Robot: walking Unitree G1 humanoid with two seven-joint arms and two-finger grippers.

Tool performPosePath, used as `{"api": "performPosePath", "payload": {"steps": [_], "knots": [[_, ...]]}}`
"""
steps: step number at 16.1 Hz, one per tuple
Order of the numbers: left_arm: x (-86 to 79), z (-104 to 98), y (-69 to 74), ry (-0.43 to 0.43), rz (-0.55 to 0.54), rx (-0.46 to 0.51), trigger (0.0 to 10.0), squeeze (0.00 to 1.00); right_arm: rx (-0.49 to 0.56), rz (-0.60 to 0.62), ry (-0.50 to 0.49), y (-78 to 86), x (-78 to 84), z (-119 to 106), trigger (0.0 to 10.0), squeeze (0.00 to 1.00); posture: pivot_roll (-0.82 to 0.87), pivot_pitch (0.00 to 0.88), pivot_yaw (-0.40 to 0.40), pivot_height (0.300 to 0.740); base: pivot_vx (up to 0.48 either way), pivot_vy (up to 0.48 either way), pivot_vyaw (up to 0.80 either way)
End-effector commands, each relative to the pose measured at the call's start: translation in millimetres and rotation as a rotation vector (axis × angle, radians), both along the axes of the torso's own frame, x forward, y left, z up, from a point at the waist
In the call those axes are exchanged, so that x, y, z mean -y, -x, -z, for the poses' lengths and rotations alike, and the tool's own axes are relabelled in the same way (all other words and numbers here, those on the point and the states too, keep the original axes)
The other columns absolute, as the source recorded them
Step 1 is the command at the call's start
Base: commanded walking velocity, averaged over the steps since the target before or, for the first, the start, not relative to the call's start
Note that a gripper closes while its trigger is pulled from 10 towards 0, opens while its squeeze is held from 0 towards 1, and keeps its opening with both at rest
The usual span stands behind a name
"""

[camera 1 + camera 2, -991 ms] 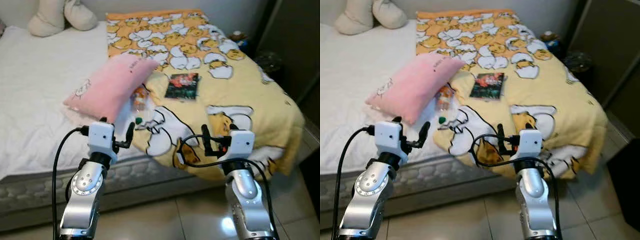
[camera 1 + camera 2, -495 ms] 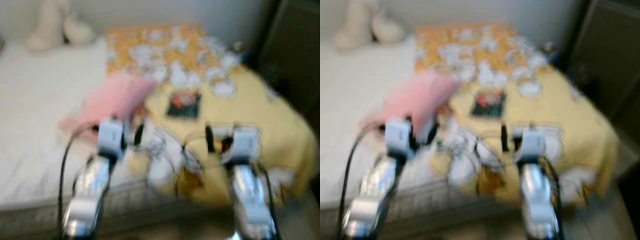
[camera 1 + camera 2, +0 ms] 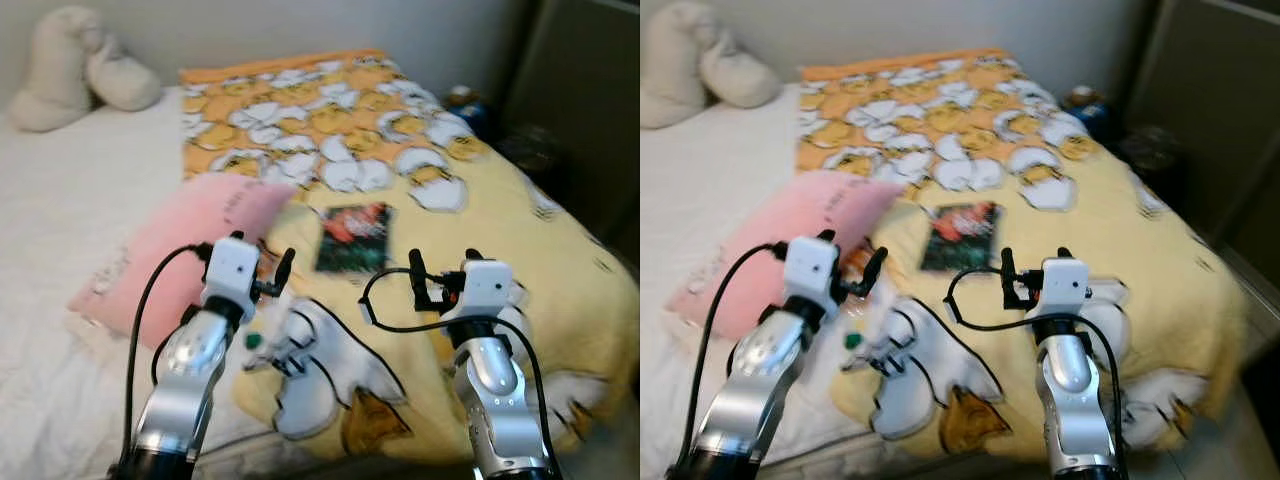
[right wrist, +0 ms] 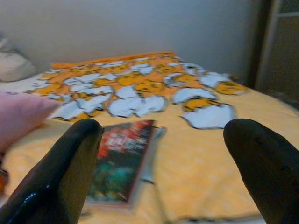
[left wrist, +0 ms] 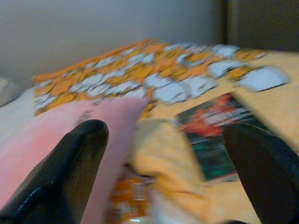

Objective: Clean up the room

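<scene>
A pink pillow (image 3: 175, 255) lies on the white bed, its corner resting on the yellow duck-print blanket (image 3: 480, 210). Beside the pillow lies a plastic bottle (image 3: 262, 322) with an orange label and green cap, partly hidden by my left gripper (image 3: 262, 262), which hovers open just above it. A dark book (image 3: 352, 237) lies flat on the blanket, ahead of both arms. My right gripper (image 3: 442, 268) hangs open over the blanket, to the right of the book. The left wrist view shows the bottle (image 5: 131, 203), pillow (image 5: 60, 135) and book (image 5: 219, 126); the right wrist view shows the book (image 4: 124, 158).
Cream stuffed cushions (image 3: 70, 80) sit at the head of the white mattress (image 3: 60, 200). Dark furniture (image 3: 580, 90) stands along the right side of the bed, with small items (image 3: 465, 100) at the blanket's far edge.
The camera has moved closer to the bed after a blurred moment; the floor and mattress edge have mostly dropped out of view. Both grippers now hang over the bed, still open.
</scene>
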State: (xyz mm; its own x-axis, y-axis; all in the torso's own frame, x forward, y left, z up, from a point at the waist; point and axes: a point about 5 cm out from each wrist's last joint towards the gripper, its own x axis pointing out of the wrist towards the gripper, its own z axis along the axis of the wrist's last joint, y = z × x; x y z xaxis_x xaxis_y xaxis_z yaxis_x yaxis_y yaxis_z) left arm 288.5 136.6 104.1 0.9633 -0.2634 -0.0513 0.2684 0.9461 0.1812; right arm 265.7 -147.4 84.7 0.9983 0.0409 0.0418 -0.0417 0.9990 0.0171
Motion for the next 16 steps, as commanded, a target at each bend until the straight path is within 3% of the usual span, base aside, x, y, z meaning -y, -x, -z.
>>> {"api": "performPosePath", "payload": {"steps": [1,3,4,5,8,13,16], "knots": [[-12.5,7.5,-7.6,-0.03,-0.051,-0.061,10.0,0.0,0.01,-0.028,-0.004,1.1,-9.9,-2.4,10.0,0.0,-0.12,0.0,0.058,0.74,0.0,0.0,0.0],[-9.6,11.3,-27.7,-0.028,-0.06,-0.124,10.0,0.0,0.003,-0.033,0.0,4.8,-9.1,-1.5,10.0,0.0,-0.13,0.005,0.056,0.74,0.0,0.0,0.0],[6.3,20.1,-44.9,0.025,-0.043,-0.217,10.0,0.0,-0.007,-0.041,0.004,9.6,-8.5,-0.2,10.0,0.0,-0.14,0.035,0.051,0.74,0.0,0.0,0.0],[17.0,25.6,-52.7,0.089,-0.045,-0.291,10.0,0.0,-0.013,-0.047,0.007,13.1,-9.2,0.3,10.0,0.0,-0.15,0.051,0.051,0.74,0.0,0.0,0.0],[24.8,28.0,-59.5,0.092,-0.033,-0.342,10.0,0.0,-0.017,-0.044,0.012,22.6,-7.8,-2.0,10.0,0.0,-0.18,0.091,0.06,0.74,0.0,0.0,0.0],[13.2,40.7,-64.2,0.0,-0.099,-0.406,10.0,0.0,-0.049,-0.039,0.018,36.0,-5.8,-0.7,10.0,0.0,-0.19,0.131,0.058,0.74,0.0,0.0,0.0],[8.3,48.3,-63.4,-0.013,-0.161,-0.451,10.0,0.0,-0.061,-0.049,0.022,39.4,-6.6,-2.1,10.0,0.0,-0.2,0.153,0.045,0.74,0.0,0.0,0.0]]}}
